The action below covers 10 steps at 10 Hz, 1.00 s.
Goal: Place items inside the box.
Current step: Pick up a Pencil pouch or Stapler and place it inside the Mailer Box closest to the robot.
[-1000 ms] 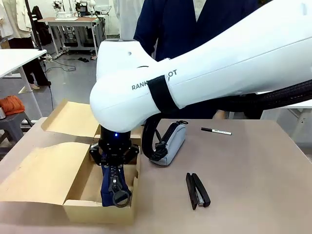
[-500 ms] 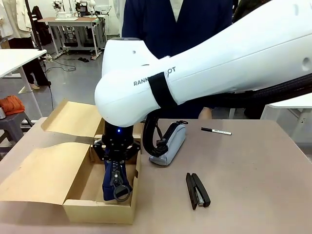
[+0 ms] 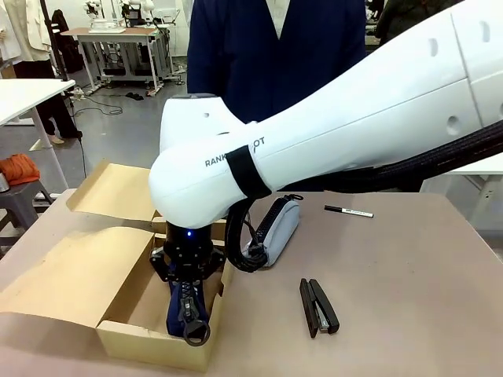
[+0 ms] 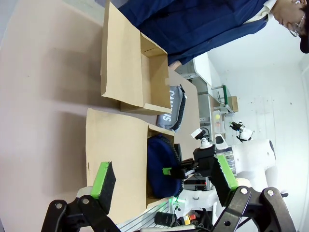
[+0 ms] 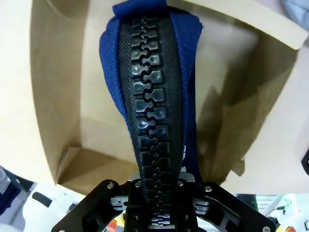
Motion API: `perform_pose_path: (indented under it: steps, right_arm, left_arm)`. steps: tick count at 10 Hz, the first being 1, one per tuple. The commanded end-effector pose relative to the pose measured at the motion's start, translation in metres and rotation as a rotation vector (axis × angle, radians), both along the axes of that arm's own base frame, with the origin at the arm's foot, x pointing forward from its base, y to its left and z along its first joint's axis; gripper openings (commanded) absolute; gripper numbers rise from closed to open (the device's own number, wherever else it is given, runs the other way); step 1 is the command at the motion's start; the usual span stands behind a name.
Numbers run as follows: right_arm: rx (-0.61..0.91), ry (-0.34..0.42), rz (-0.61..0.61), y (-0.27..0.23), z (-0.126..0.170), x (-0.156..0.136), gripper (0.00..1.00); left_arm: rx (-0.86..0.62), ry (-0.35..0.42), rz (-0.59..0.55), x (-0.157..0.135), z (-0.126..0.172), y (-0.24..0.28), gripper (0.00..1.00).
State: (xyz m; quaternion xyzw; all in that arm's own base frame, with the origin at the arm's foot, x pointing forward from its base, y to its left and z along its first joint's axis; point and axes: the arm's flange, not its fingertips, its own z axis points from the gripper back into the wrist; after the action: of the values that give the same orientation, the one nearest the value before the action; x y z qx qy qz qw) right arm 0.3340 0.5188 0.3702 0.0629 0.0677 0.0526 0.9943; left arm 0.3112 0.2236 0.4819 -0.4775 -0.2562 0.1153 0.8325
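Right gripper (image 3: 187,273) hangs jaws-down over the near right corner of the open cardboard box (image 3: 145,345). Its jaws are drawn together and clamped on the upper end of the navy zip pencil case (image 3: 185,308). In the right wrist view the jaws pinch the case across its black zip, and the toothed strip runs straight away from the gripper toward the box floor. The case hangs upright directly below the gripper, most of its length inside the box walls. In the front view the ring pull at its lower end sits about level with the front wall's rim. Contact between case and box floor: cannot tell. Grey zip pencil case (image 3: 277,228) lies on the surface (image 3: 409,283) just beside the gripper on its right, outside the box wall and partly behind the arm's black cable (image 3: 236,232). Black stapler (image 3: 318,306) lies farther to the gripper's right, well apart. Black marker pen (image 3: 348,211) lies farther right again and beyond the gripper, toward the person (image 3: 259,63) at the far edge. Left gripper (image 4: 161,164): jaws wide apart, green pads (image 4: 103,180) bare, nothing between them. The box flaps and the right gripper lie ahead of it.
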Motion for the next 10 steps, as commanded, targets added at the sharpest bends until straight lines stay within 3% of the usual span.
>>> perform_pose_path:
  steps: [1,2,3,5,6,7,8,10]
  right_arm:
    - [-0.010,-0.020,-0.005,0.001,0.003,0.000,0.07]
    - [-0.016,-0.016,-0.006,0.001,0.002,0.001,0.26]
    - [-0.026,-0.010,0.004,0.000,0.000,0.001,0.64]
    - [-0.030,-0.018,0.008,-0.001,0.001,0.001,1.00]
    - [-0.026,-0.024,0.009,-0.001,0.003,0.001,1.00]
    - [-0.018,-0.025,0.008,-0.003,0.005,0.001,0.89]
    - [-0.006,-0.031,0.006,-0.007,0.009,0.000,0.98]
    - [0.025,-0.033,0.006,-0.014,0.016,-0.001,1.00]
  left_arm:
    - [0.000,-0.021,-0.007,-0.002,0.001,-0.001,1.00]
    - [0.000,-0.021,-0.007,-0.002,0.001,-0.001,1.00]
    - [0.000,-0.021,-0.007,-0.002,0.001,-0.001,1.00]
    - [0.000,-0.021,-0.007,-0.002,0.001,-0.001,1.00]
    - [0.000,-0.021,-0.007,-0.002,0.001,-0.001,1.00]
    - [0.000,-0.021,-0.007,-0.002,0.001,-0.001,1.00]
    - [0.000,-0.021,-0.007,-0.002,0.001,-0.001,1.00]
    - [0.000,-0.021,-0.007,-0.002,0.001,-0.001,1.00]
